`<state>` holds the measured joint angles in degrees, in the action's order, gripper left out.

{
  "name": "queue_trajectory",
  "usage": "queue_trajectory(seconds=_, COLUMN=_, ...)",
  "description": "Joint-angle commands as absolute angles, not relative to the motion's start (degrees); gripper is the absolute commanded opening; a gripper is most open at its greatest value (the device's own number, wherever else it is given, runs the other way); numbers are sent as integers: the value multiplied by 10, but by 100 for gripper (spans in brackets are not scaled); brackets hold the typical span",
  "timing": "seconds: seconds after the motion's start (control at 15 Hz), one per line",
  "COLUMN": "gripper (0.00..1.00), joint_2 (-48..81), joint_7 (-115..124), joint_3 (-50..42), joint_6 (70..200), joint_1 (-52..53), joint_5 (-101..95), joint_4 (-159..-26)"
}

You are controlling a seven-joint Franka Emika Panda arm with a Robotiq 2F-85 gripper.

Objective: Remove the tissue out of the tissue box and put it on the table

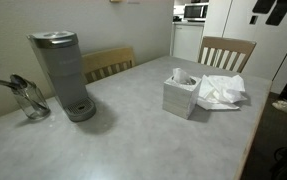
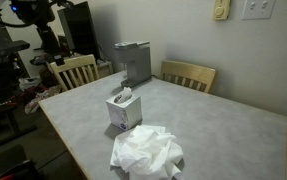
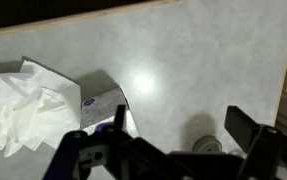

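A small white-grey tissue box stands upright on the table, with a tissue poking out of its top. It also shows in the other exterior view and in the wrist view. A heap of crumpled white tissues lies on the table right beside the box, seen too in an exterior view and in the wrist view. My gripper is open and empty, high above the table, to one side of the box. It touches nothing.
A grey coffee machine and a glass jar with utensils stand at one end of the grey table. Wooden chairs stand at the table's edges. A round grey object shows below the gripper.
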<state>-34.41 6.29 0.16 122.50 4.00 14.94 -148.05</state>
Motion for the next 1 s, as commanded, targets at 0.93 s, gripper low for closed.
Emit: queue_trajectory(seconds=0.93, gripper=100, joint_2=-179, joint_7=-13, joint_3=-28, joint_6=1341, joint_1=27, joint_5=120, joint_4=-1362)
